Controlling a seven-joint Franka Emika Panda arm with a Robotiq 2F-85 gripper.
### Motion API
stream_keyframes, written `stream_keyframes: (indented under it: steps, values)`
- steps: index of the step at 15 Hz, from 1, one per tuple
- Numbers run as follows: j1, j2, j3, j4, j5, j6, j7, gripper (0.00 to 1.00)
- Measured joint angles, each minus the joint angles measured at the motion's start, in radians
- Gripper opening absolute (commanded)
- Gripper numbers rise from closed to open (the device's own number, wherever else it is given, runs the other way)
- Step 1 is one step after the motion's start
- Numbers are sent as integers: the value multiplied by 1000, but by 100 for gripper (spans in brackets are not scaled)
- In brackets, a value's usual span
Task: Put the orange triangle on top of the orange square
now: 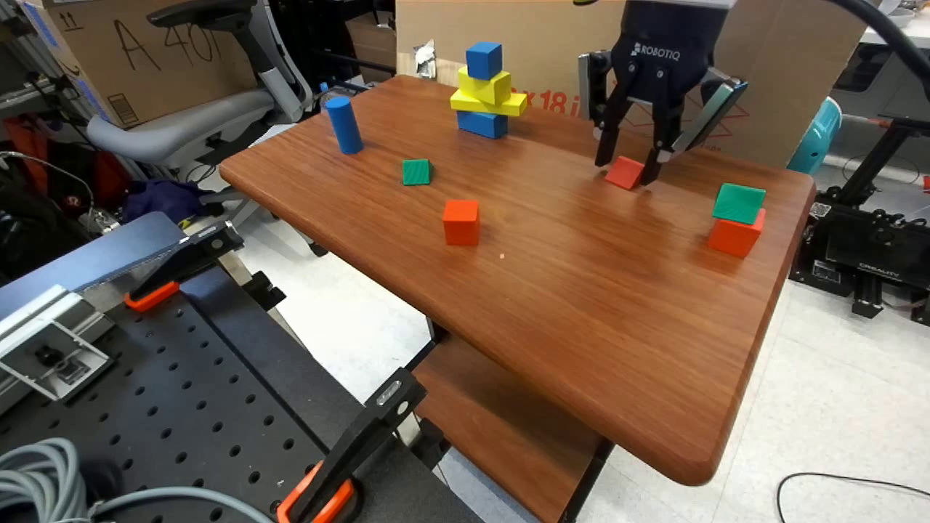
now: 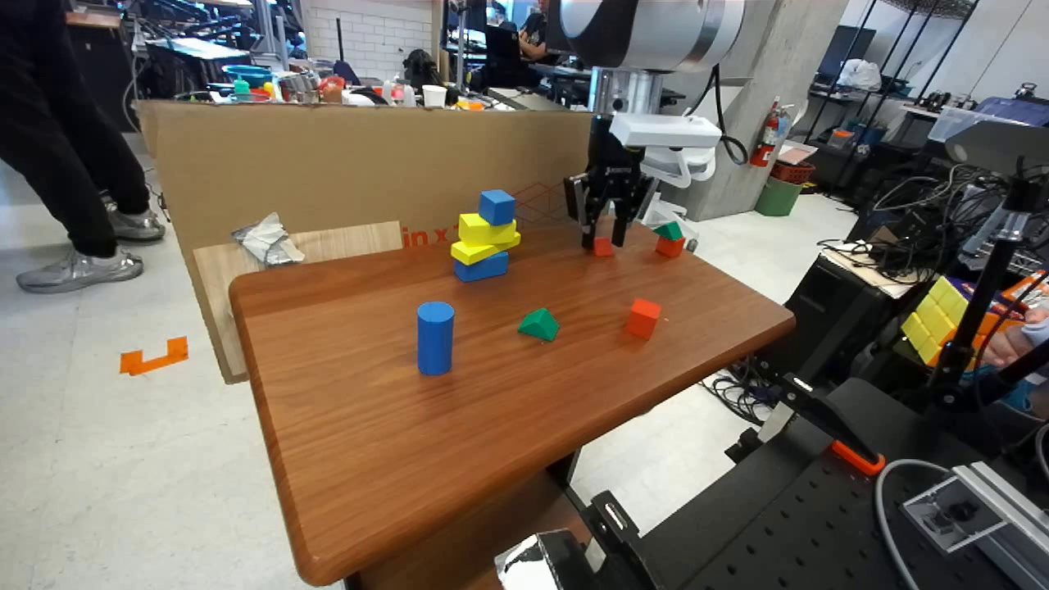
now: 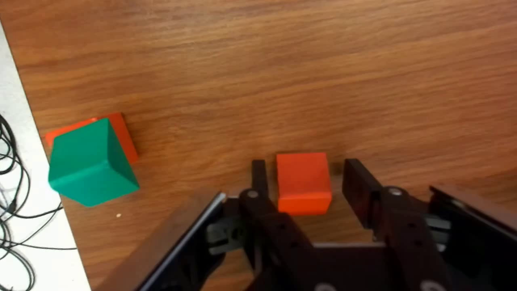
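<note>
The orange triangle (image 1: pixel 625 173) is a low orange-red wedge lying on the table. It also shows between the fingers in an exterior view (image 2: pixel 602 247) and in the wrist view (image 3: pixel 303 180). My gripper (image 1: pixel 626 168) points down around it, one finger on each side. It is open, and the wrist view (image 3: pixel 305 171) shows a gap on both sides of the wedge. The orange square (image 1: pixel 461 222) is an orange-red cube standing alone out on the tabletop, also visible in an exterior view (image 2: pixel 643 318). It is out of the wrist view.
A green wedge (image 1: pixel 739 203) rests on another orange-red block (image 1: pixel 735 234) near the table's end. A green wedge (image 1: pixel 417 172), a blue cylinder (image 1: pixel 344 125) and a stack of blue and yellow blocks (image 1: pixel 488 103) stand on the table (image 2: pixel 369 426). A cardboard panel (image 2: pixel 328 172) stands behind it.
</note>
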Motion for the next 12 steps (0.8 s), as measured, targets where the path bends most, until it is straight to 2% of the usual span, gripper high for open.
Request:
stream_keyframes:
  steps: [2,7,12]
  values:
    - [3,0,0,0,-6,0,0,8]
    - [4,-25,0,-30,-14,8,-38,8]
    - [8,-162,0,-233,-105,99,-79,8]
